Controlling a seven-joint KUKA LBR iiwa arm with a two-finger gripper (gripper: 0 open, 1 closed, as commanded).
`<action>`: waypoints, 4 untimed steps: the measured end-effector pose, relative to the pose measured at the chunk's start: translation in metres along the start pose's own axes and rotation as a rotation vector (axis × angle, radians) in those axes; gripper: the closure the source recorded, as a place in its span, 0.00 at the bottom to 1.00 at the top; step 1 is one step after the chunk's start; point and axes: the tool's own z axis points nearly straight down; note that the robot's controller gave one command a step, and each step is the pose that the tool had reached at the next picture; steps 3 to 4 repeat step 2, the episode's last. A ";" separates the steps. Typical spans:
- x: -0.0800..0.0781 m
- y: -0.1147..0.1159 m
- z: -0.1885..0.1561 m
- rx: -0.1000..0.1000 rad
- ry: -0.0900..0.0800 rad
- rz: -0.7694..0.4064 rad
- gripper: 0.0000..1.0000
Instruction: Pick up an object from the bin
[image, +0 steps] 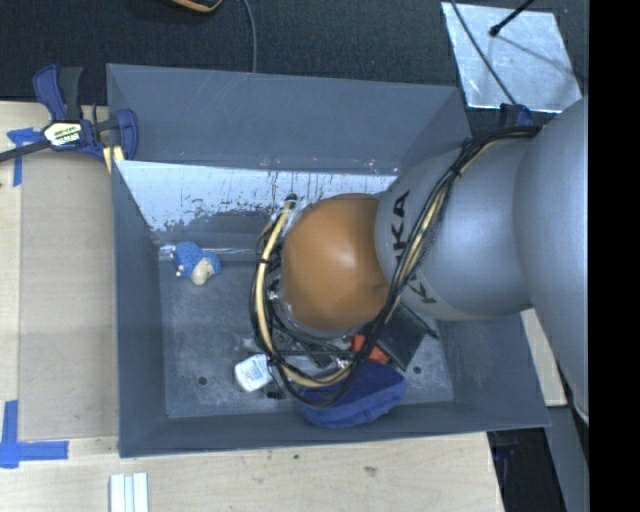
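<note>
Blue cloth lies bunched on the bin floor against the near wall, right of the middle. Its far edge runs under the wrist assembly, so part of it is hidden. Directly above that far edge sits the gripper, seen as dark hardware low over the near-middle of the floor. Whether it is apart, together or clamped on anything cannot be told, because the orange cover on the wrist blocks the view from above. Yellow and black cables loop round the left side of the cover and down across the hardware. A small white packet with blue print lies just left of the cloth, beside the cable loops. A small orange piece shows at the right of the hardware, just beyond the cloth; whether it belongs to the robot or to the bin contents cannot be told. The silver arm enters from the right, over the right wall. A small blue and cream toy lies on the far-left floor, well apart from the gripper. The grey bin encloses all items.
</note>
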 end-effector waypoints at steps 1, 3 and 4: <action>-0.002 -0.001 -0.030 0.000 0.000 0.002 1.00; -0.004 -0.002 -0.078 0.001 -0.002 0.004 1.00; -0.004 -0.002 -0.078 0.001 -0.002 0.004 1.00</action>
